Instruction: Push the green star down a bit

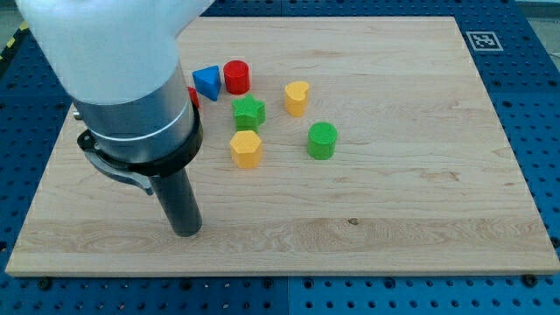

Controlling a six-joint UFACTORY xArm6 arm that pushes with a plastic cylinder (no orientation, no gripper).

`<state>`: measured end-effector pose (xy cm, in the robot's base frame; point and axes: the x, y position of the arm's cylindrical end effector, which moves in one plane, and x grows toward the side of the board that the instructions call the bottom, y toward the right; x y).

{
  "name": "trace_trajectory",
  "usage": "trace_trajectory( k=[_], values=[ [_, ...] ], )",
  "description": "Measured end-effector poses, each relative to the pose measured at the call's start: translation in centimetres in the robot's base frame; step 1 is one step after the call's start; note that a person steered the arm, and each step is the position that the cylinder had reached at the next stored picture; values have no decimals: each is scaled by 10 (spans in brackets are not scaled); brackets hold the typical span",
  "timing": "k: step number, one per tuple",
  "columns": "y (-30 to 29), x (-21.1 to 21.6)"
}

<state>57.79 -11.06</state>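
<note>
The green star sits on the wooden board left of centre, in a cluster of blocks. A yellow hexagon lies just below it, and a red cylinder and a blue triangle lie above it. A yellow heart is to its right. A green cylinder is lower right. My tip rests on the board at the lower left, well below and left of the star, touching no block.
The arm's large white and grey body covers the board's upper left and hides most of a red block beside the blue triangle. A fiducial marker sits at the board's top right corner.
</note>
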Motion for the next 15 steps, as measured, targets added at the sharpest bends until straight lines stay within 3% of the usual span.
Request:
trace_trajectory(
  k=[2,3,6,8,10,11,13,15],
  values=[
    [0,-33],
    [35,-47],
    [220,-57],
    [268,-163],
    [215,-251],
    [168,-272],
    [97,-235],
    [82,-201]
  ],
)
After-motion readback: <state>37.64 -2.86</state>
